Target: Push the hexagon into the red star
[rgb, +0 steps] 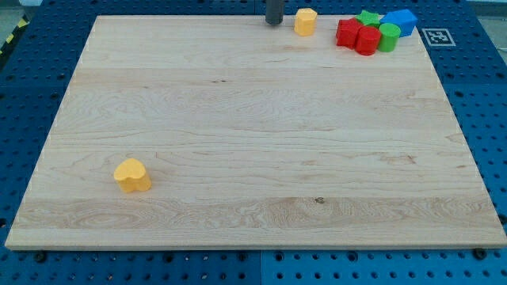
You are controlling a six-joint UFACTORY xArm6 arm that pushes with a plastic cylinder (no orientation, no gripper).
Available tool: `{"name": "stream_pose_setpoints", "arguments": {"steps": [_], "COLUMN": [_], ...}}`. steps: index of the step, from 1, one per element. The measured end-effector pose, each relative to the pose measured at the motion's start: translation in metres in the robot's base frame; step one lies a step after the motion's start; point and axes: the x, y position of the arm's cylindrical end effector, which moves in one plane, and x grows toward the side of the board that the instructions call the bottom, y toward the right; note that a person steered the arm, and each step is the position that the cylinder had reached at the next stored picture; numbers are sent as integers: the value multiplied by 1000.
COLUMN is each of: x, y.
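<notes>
A yellow hexagon block sits near the view's top edge of the wooden board. My tip stands just to the view's left of it, a small gap apart. To the view's right of the hexagon lies a cluster: a red star block, a red cylinder-like block, a green round block, a green block behind them, and a blue block at the cluster's right end.
A yellow heart-shaped block lies at the view's lower left. A black-and-white marker tag sits off the board at the top right. The board rests on a blue perforated table.
</notes>
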Motion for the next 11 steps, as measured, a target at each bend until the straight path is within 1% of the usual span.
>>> {"name": "stream_pose_setpoints", "arguments": {"steps": [2, 3, 4, 5, 6, 7, 9, 11], "x": [9, 12, 12, 12, 15, 58, 169, 251], "y": [47, 83, 107, 104, 69, 14, -100, -241]}}
